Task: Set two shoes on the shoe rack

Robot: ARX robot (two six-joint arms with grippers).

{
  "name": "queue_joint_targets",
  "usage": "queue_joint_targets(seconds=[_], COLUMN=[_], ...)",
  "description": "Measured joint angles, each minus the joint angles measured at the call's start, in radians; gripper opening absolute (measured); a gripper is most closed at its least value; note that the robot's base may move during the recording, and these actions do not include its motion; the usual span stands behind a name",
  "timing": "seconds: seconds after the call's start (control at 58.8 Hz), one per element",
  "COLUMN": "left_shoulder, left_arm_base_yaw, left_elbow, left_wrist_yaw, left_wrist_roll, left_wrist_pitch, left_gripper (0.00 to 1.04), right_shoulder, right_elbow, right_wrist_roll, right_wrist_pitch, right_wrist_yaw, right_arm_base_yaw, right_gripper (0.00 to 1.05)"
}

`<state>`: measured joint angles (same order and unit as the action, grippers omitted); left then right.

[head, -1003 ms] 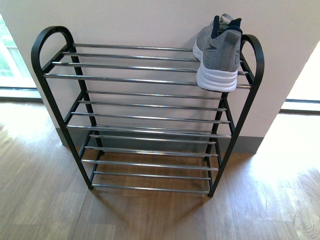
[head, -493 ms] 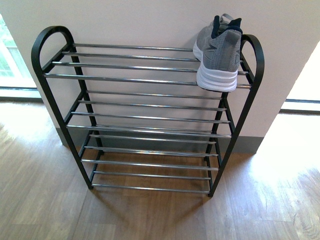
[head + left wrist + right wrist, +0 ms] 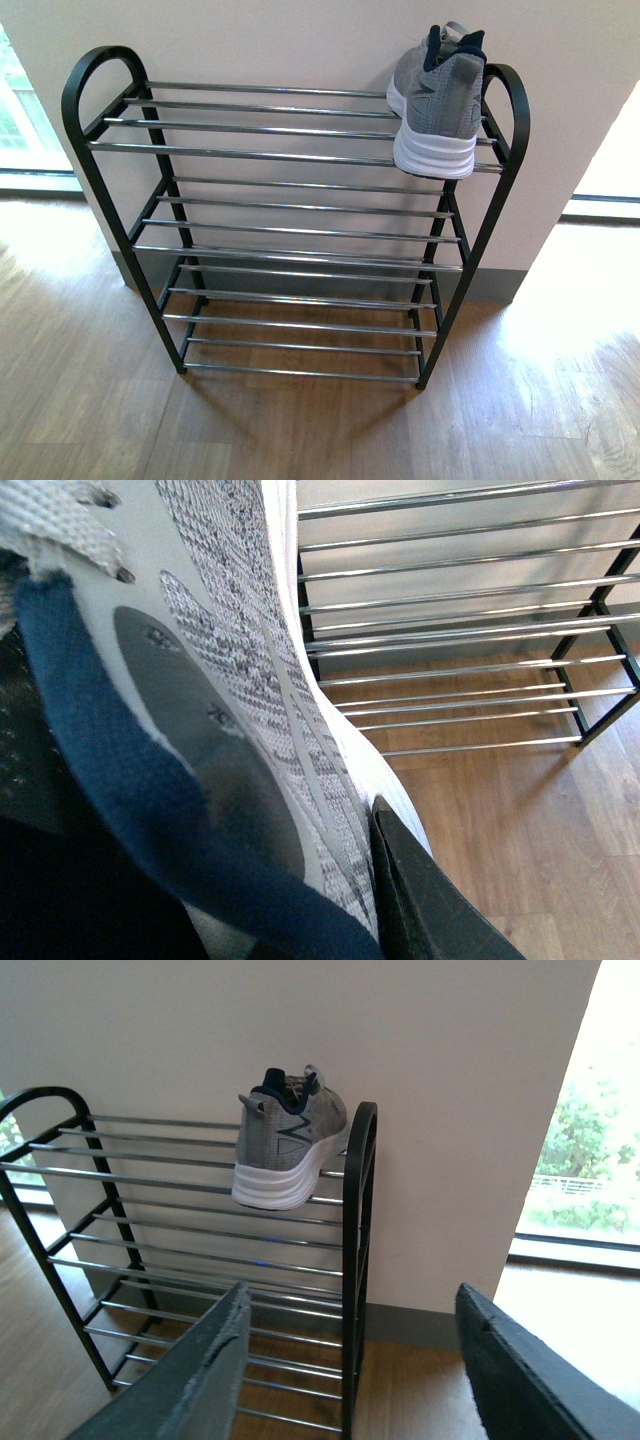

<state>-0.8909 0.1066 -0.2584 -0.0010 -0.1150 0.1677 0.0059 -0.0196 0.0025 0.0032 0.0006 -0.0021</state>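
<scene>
The shoe rack [image 3: 260,156] stands against a pale wall, black-framed with silver bars. One grey sneaker [image 3: 437,100] sits on the right end of its top tier, heel over the front bar; it also shows in the right wrist view as the sneaker [image 3: 285,1150]. A second grey sneaker [image 3: 220,680] with a navy collar fills the left wrist view, my left gripper [image 3: 350,850] shut on it, one black finger [image 3: 420,900] pressed to its side. The rack [image 3: 450,610] lies beyond it. My right gripper [image 3: 352,1300] is open and holds nothing, short of the rack's right end frame [image 3: 358,1220]. Neither arm shows in the front view.
Wooden floor [image 3: 300,430] spreads in front of the rack. A grey skirting board [image 3: 495,288] runs along the wall. Bright floor-level windows flank the wall, one window [image 3: 20,130] on the left and another window [image 3: 580,1160] on the right.
The front view has shifted slightly, so the rack sits a little higher in the frame. The sneaker on the top tier has not moved.
</scene>
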Motion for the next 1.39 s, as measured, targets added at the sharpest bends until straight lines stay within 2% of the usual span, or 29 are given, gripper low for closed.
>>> queue_joint_targets(seconds=[0.119, 0.187, 0.51, 1.072, 1.089, 1.157, 1.208, 1.259, 1.395], left_shoulder=[0.0, 0.0, 0.0, 0.0, 0.0, -0.079, -0.124, -0.174, -0.34], left_arm_base_yaw=[0.0, 0.0, 0.005, 0.003, 0.004, 0.069, 0.09, 0.105, 0.141], left_elbow=[0.0, 0.0, 0.0, 0.0, 0.001, 0.047, 0.017, -0.039, -0.201], left_wrist_yaw=[-0.008, -0.011, 0.014, -0.002, -0.013, -0.188, -0.209, -0.203, -0.095], left_wrist_roll=[0.0, 0.001, -0.001, -0.002, 0.0, 0.112, 0.137, 0.146, 0.141], left_wrist_pitch=[0.0, 0.0, 0.0, 0.0, 0.005, 0.274, 0.315, 0.304, 0.232], left_gripper=[0.02, 0.02, 0.02, 0.02, 0.02, 0.02, 0.02, 0.02, 0.02], right_shoulder=[0.0, 0.0, -0.001, -0.001, -0.001, -0.001, -0.001, -0.001, -0.001], right_elbow=[0.0, 0.0, 0.0, 0.0, 0.0, 0.0, 0.0, 0.0, 0.0], right_wrist_roll=[0.0, 0.0, 0.0, 0.0, 0.0, 0.0, 0.0, 0.0, 0.0], right_wrist_pitch=[0.0, 0.0, -0.002, -0.002, -0.002, -0.002, -0.002, -0.002, -0.002], right_wrist_yaw=[-0.003, -0.003, 0.003, 0.003, 0.003, 0.003, 0.002, 0.002, 0.002], right_arm_base_yaw=[0.0, 0.0, 0.0, 0.0, 0.0, 0.0, 0.0, 0.0, 0.0], right_gripper=[0.9, 0.97, 0.96, 0.96, 0.96, 0.96, 0.96, 0.96, 0.96])
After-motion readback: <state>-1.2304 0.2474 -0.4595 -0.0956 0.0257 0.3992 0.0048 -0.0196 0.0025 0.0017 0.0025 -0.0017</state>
